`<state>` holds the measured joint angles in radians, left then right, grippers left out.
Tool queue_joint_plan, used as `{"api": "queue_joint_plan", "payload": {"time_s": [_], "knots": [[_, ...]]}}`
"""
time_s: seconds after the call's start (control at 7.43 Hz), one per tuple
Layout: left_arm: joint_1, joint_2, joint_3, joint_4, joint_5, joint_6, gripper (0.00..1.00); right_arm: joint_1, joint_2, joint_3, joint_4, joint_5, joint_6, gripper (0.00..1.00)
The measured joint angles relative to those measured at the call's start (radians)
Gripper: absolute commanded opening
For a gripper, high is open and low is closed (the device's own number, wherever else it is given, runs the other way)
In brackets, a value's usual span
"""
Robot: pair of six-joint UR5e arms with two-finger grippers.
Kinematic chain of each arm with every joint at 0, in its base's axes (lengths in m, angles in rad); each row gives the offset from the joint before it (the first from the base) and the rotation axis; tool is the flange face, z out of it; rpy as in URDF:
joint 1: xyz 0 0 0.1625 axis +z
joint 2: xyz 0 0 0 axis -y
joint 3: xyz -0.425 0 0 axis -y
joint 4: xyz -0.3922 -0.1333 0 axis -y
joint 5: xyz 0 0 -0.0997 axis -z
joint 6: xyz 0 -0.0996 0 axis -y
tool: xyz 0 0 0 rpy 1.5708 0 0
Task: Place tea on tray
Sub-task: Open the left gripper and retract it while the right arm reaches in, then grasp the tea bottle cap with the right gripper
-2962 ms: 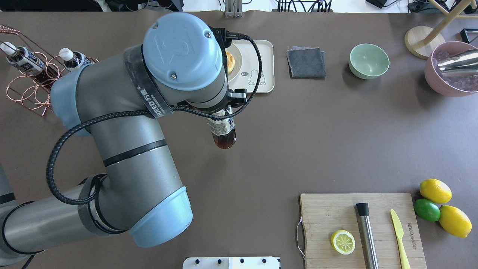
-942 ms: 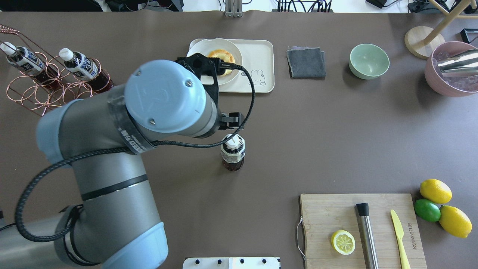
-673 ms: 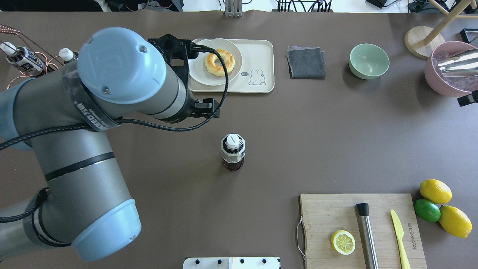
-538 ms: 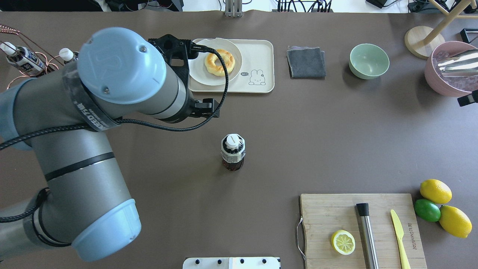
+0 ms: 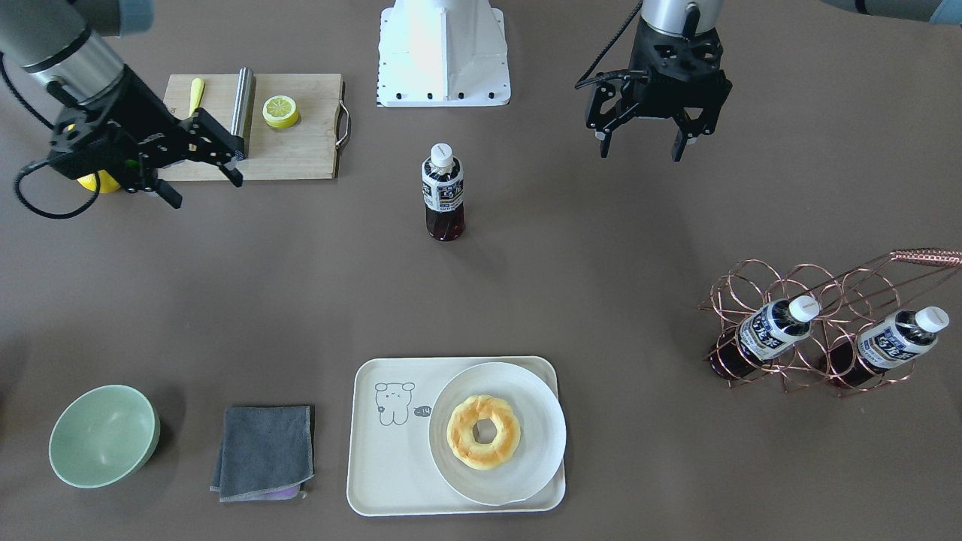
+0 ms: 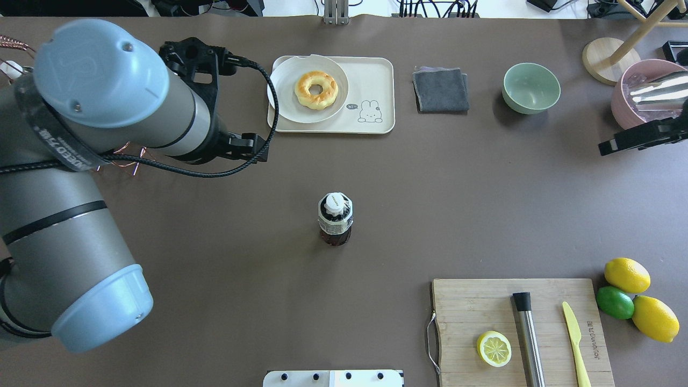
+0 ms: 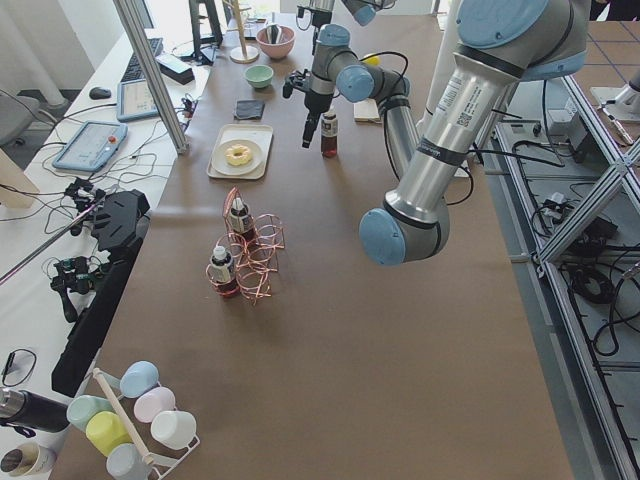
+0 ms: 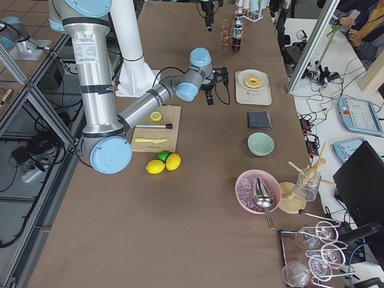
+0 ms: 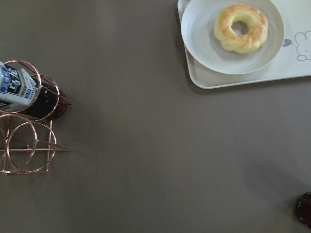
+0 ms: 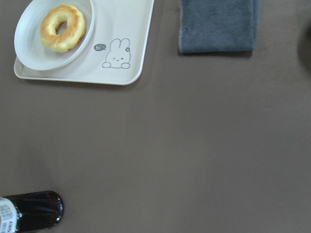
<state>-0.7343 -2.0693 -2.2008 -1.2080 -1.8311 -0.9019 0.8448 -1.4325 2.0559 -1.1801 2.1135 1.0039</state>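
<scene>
**A:** Where does the tea bottle (image 5: 443,191) stand?

**B:** Upright on the bare desk (image 5: 601,300), about mid-desk, cap up, with nothing touching it. The tray (image 5: 391,458) is well apart from it, at the far edge in the overhead view.

**A:** Why mid-desk?

**B:** I'd judge it's a spot both arms can reach. The left tool (image 5: 639,143) hangs to one side of it, fingers spread wide and empty. The right tool (image 5: 207,188) hovers near the cutting board (image 5: 301,150), also wide and empty.

**A:** Is there room on the tray?

**B:** Only half. The plate (image 5: 526,391) with the doughnut (image 5: 483,432) fills the left part in the overhead view. The bare patch by the drawn rabbit is on the right, so the bottle probably belongs there.

**A:** And the spares?

**B:** Two like bottles (image 5: 770,327) lie slanted in the copper wire rack (image 5: 915,257), which keeps them from rolling.
</scene>
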Motion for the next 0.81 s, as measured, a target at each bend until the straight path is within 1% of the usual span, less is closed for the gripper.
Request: {"api": "queue_joint_plan", "payload": {"time_s": [0.13, 0.27, 0.54, 0.81], "knots": [[-0.018, 0.027, -0.008, 0.0, -0.003, 0.028, 0.96, -0.083, 0.085, 0.002, -0.062, -0.089, 0.069, 0.99], [-0.028, 0.044, -0.009, -0.001, -0.004, 0.044, 0.96, -0.138, 0.183, 0.005, -0.156, -0.138, 0.118, 0.99], [-0.046, 0.076, -0.009, -0.002, -0.015, 0.084, 0.97, -0.229, 0.368, 0.0, -0.328, -0.202, 0.212, 0.98], [-0.093, 0.138, -0.013, -0.031, -0.043, 0.156, 0.97, -0.284, 0.505, -0.025, -0.473, -0.257, 0.235, 0.98]]}}
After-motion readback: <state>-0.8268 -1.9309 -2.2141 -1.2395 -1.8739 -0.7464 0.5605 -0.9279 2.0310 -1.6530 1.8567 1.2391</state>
